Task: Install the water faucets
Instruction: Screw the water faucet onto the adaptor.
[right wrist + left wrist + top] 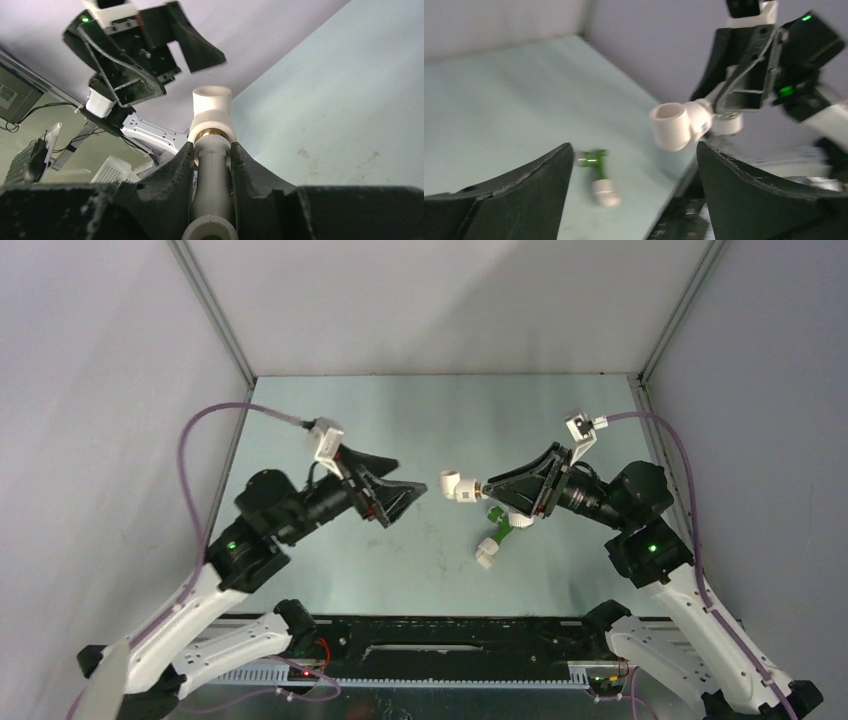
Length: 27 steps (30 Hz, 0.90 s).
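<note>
My right gripper (pixel 492 490) is shut on the white faucet (pixel 212 185) and holds it above the table. A white elbow fitting (pixel 452 483) sits on the faucet's front end, with a brass ring at the joint (pixel 212 132). The fitting also shows in the left wrist view (pixel 672 125). My left gripper (pixel 405 495) is open and empty, level with the elbow fitting and a short way to its left. The green faucet (pixel 497 523) lies on the table under the right gripper, with a white fitting (pixel 487 554) on its near end; it also shows in the left wrist view (pixel 596 162).
The pale green table top (pixel 400 430) is walled in by grey panels at the back and both sides. A black rail (pixel 440 640) runs along the near edge between the arm bases.
</note>
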{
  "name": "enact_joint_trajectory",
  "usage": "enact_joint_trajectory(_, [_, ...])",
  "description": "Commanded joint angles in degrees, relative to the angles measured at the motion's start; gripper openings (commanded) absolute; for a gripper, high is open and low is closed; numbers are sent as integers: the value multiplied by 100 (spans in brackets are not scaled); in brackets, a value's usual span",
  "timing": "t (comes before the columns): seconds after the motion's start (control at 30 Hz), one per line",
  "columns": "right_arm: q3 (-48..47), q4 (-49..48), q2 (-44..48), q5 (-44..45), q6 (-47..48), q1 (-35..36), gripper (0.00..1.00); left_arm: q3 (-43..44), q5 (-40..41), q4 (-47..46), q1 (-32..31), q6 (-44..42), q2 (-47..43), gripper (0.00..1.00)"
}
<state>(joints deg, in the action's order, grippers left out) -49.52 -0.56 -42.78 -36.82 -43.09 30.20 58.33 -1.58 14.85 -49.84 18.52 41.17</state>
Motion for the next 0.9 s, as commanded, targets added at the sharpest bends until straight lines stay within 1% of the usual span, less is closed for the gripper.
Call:
enact_joint_trajectory(0.0, [-102, -741, -13, -37, 157, -7, 0, -638, -2477, -2163, 482, 2817, 281, 95])
enact_joint_trajectory(0.03, [-102, -798, -25, -36, 85, -13, 0, -847, -2571, -2599, 551, 3061, 248, 96])
enact_joint_trajectory(0.1, [-102, -924, -55, -65, -17, -1, 0, -1092, -2807, -3173, 691, 3449, 292, 96])
enact_joint_trajectory(0.2, [-102, -1132, -93, -43, -169, 23, 0, -1177, -3257, -3693, 733, 3882, 592, 94])
enact_joint_trajectory(0.3, [-102, -1260, -144, -7, -300, 38, 0, -1201, -3467, -4106, 738, 4150, 860, 90])
enact_joint_trajectory(0.53, [-102, -1409, -353, -137, -728, 92, 0, -1028, -3296, -3701, 766, 3540, 1086, 89])
enact_joint_trajectory(0.63, [-102, -1357, -401, -156, -867, 107, 0, -992, -3275, -3733, 829, 3427, 1158, 88])
enact_joint_trajectory(0.73, [-102, -1299, -440, -128, -981, 105, 0, -910, -3367, -3755, 940, 3390, 1282, 81])
enact_joint_trajectory(0.83, [-102, -1226, -494, -89, -1169, 102, 0, -828, -3458, -3649, 1013, 3347, 1395, 68])
enact_joint_trajectory(0.87, [-102, -1235, -520, -128, -1205, 99, 0, -831, -3458, -3641, 1024, 3317, 1404, 65])
